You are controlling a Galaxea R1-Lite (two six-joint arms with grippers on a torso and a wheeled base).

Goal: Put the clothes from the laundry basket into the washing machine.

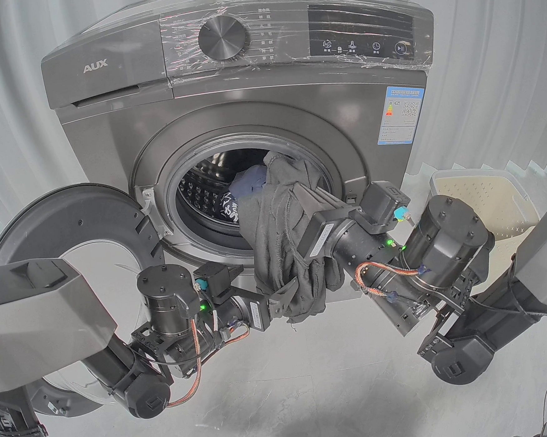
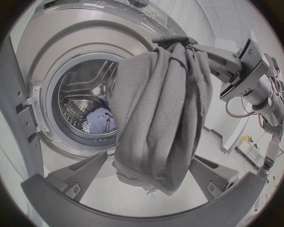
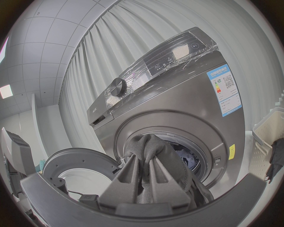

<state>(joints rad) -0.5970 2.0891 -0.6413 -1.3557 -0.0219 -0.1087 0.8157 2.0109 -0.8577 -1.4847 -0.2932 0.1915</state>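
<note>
**Item 1.** We list a grey front-loading washing machine (image 1: 115,116) filling the upper centre of the head view. Its round door (image 1: 67,220) is swung fully open toward the left of the frame. A control dial (image 1: 222,37) sits at top centre, and a blue-edged sticker (image 1: 400,115) on the upper right of the front panel.

**Item 2.** We record a grey garment (image 1: 280,228) at frame centre. Its upper end is bunched at the mouth of the drum (image 1: 206,193), and the rest hangs down in front of the opening, past its lower rim.

**Item 3.** The right gripper (image 1: 300,195), just right of centre, is clamped on the top of the grey garment. In the right wrist view we see cloth pinched between its two fingers.

**Item 4.** The left gripper (image 1: 286,299), lower centre, has its fingers spread wide. The garment's hem hangs between them; we cannot tell whether they touch it.

**Item 5.** A blue garment (image 2: 99,121) lies inside the drum, on its floor.

**Item 6.** We note a cream laundry basket (image 1: 509,185) at the right edge, beside the machine. In the right wrist view a dark garment (image 3: 276,156) hangs over its rim.

**Item 7.** A pale pleated curtain (image 1: 499,54) stands behind the machine.
</note>
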